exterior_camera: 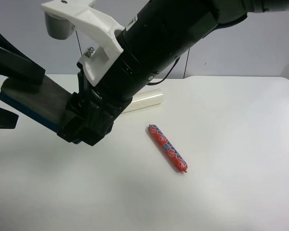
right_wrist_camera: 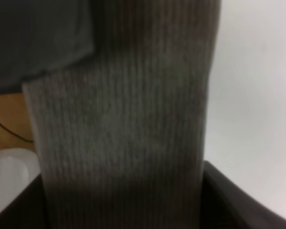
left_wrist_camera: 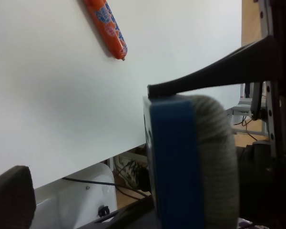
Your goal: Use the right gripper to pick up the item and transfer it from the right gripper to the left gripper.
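Observation:
The item, a block with a grey felt top and a blue base, hangs in the air above the white table. My right gripper, on the thick black arm with the white bracket, is shut on one end of it. In the right wrist view the grey felt fills the picture between the dark fingers. My left gripper is open around the other end. In the left wrist view one finger lies on the edge of the item. The other finger stands well apart.
A red printed sausage tube lies on the table right of the grippers; it also shows in the left wrist view. A white translucent roll lies behind the right arm. The left wrist view shows the table's edge with cables below.

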You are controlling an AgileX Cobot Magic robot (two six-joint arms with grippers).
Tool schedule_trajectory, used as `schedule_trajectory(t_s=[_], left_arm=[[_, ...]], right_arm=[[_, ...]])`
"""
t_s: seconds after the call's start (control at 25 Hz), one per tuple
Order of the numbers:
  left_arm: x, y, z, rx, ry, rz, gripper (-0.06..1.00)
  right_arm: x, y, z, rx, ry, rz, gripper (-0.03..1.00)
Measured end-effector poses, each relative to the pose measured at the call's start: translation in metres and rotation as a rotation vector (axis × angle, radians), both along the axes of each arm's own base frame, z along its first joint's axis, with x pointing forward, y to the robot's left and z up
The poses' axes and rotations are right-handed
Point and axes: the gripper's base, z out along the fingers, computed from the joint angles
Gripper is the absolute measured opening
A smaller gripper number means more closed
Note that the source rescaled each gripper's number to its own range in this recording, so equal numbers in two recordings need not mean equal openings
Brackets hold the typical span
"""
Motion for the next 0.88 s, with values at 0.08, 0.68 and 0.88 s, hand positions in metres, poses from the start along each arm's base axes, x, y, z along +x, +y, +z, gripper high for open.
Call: schedule_trajectory(t_s=[0.08, 0.68, 0.88], left_arm=[[0.0, 0.0, 0.0, 0.0, 0.0, 0.0, 1.0], [0.0003, 0.0001, 0.0001, 0.0, -0.002, 0.003, 0.75], [0.0036, 0.0009, 0.0009, -0.002, -0.026, 0.033, 0.52]], right_arm=[[0.0005, 0.0007, 0.0007, 0.01, -0.005, -0.002, 0.0], [-0.0009, 0.0034, 0.0035, 0.054, 0.024, -0.009, 0.0], [-0.0014, 0.0042, 0.0044, 0.067, 0.029, -0.006, 0.0]])
